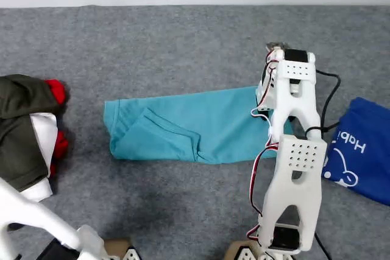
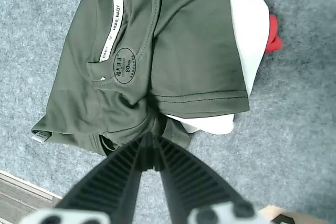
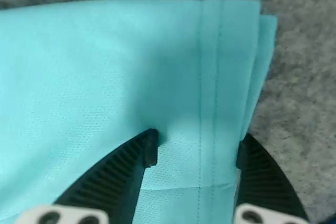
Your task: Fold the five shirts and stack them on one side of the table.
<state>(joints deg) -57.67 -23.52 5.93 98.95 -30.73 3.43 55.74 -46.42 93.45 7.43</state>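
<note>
Tool of right arm (image 3: 197,149), jaws apart, over hem of teal shirt (image 1: 177,127).

White lettering (image 1: 353,142) on blue shirt (image 1: 372,178), printed neck tape (image 2: 112,17) and round stamp (image 2: 125,64) inside olive shirt (image 2: 194,51)

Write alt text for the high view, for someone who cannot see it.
A teal shirt, folded into a long band, lies across the middle of the grey table; the white right arm stands over one end of it. A pile topped by a dark green shirt sits at the left edge, a blue shirt at the right.
</note>
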